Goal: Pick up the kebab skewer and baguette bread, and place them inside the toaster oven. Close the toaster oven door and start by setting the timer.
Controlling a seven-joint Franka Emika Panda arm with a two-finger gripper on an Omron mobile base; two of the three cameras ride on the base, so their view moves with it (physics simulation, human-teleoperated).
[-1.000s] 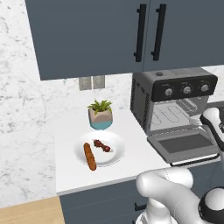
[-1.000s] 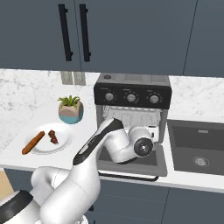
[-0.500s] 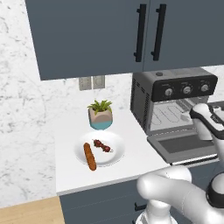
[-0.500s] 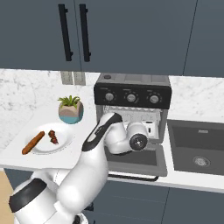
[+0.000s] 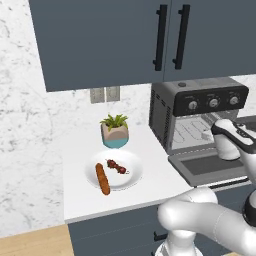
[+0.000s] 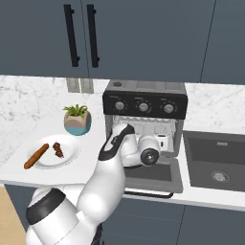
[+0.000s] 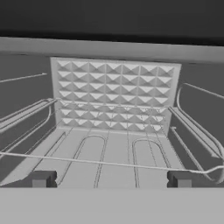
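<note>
Both food items, the kebab skewer (image 5: 116,166) and baguette bread (image 5: 102,178), lie on the white plate (image 5: 131,179) well left of the empty, spread pincer (image 7: 111,180), which faces into the toaster oven (image 5: 200,116) over its dropped toaster oven door (image 5: 212,165).

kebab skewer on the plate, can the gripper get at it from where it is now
Probably yes, after a swing left. The gripper is open and empty at the toaster oven mouth. The kebab skewer lies uncovered on the white plate beside the baguette bread, not touching it.
</note>
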